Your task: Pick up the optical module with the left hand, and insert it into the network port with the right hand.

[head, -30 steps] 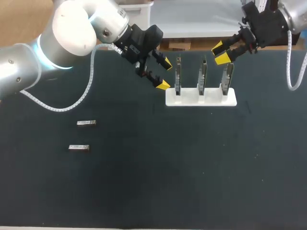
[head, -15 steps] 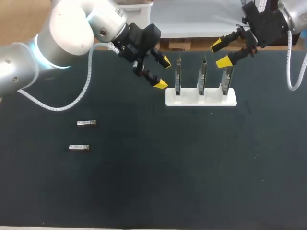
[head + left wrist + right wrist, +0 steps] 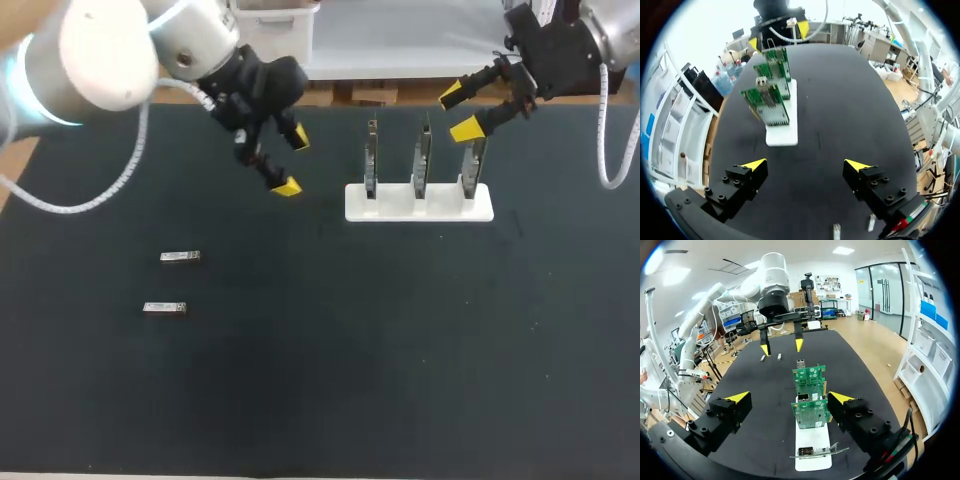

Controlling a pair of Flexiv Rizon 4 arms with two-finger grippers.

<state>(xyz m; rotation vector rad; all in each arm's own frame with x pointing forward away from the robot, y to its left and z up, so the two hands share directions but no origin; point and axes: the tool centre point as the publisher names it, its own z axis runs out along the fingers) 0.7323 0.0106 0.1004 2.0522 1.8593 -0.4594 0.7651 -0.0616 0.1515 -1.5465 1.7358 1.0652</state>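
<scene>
Optical modules lie free of both arms. The far optical module [image 3: 180, 257] and the near optical module [image 3: 164, 308] rest flat on the dark worktop [image 3: 400, 370] toward its 9 o'clock side. They lie near each other but apart, the near one at about 7 o'clock from the far one.

The left end effector [image 3: 291, 162] is spread wide, its two yellow tips well apart, and only dark worktop shows between its fingers. It hangs above the surface at about 10 o'clock from the white holder [image 3: 420, 203] and about 1 o'clock from the two modules, well apart from all of them. In its own wrist view the holder stands ahead of the fingers and the modules lie below, back toward the wrist.

The right end effector [image 3: 459, 112] is also spread wide and grips nothing. It hovers at the holder's 3 o'clock end. One tip is near the top of the end circuit board [image 3: 473, 158], and no contact shows. In its wrist view the row of boards runs ahead between the parted fingers, and a small metal network port [image 3: 803, 397] shows on the middle board.

The holder carries three green boards upright in a row and sits toward 1 o'clock on the worktop, close to the far edge. The modules lie well in from the 9 o'clock edge and well back from the 6 o'clock edge. A wide stretch of dark surface separates them from the holder. A white coiled cable hangs from each arm, off the surface.
</scene>
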